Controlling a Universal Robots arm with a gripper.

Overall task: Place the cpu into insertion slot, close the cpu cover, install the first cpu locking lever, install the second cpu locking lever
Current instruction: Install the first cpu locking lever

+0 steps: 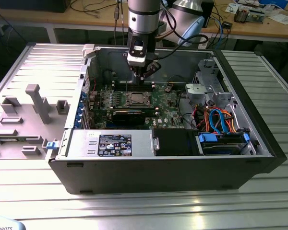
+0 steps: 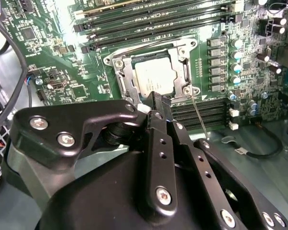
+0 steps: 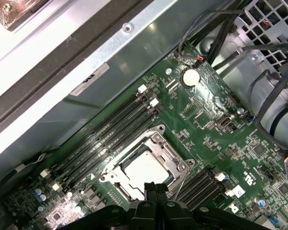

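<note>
Judging by how low my gripper (image 2: 159, 99) hangs, the main risk is a misplaced push. My fingers are pressed together with nothing between them, and their tips sit just above the nearest edge of the cpu cover (image 2: 127, 79). Coming down off-line, they could skid off the thin wire lever (image 2: 198, 114) that juts out beside that corner, bend it, or scrape the green circuit board (image 2: 62, 72) and its small parts. A hard press on the frame might also load the cpu (image 2: 154, 76) unevenly. That chip lies flat in the insertion slot (image 2: 116, 62), framed by the lowered cover, just beyond and below my fingertips and apart from them as far as I can tell. Farther off run the long black memory slots (image 3: 105, 136), then the grey case wall (image 3: 86, 62).
</note>
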